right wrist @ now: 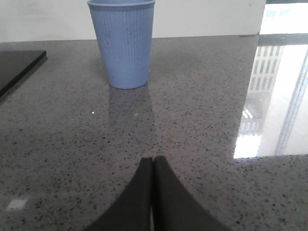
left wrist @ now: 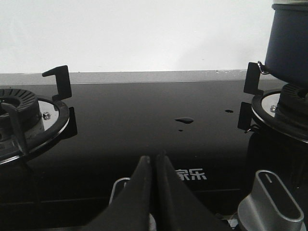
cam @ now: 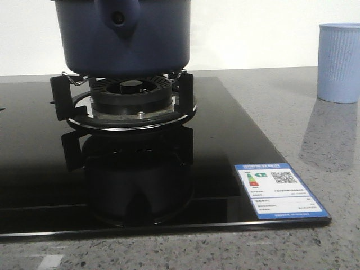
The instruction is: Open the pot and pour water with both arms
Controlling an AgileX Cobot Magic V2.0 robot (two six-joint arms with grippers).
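Right, I'm seeing the large round dark navy-blue pot sitting on the black burner grate of the glossy black glass hob, toward the table's far edge. Both the left fingers and right fingers are clenched together, grasping nothing, the right ones facing a pale blue ribbed cup.

Left gripper jaws pressed together over the black hob — navy pot sits on a burner.

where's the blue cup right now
In the front view the pale blue cup stands upright on the grey countertop at far right, beyond the black cooktop and apart from the pot.
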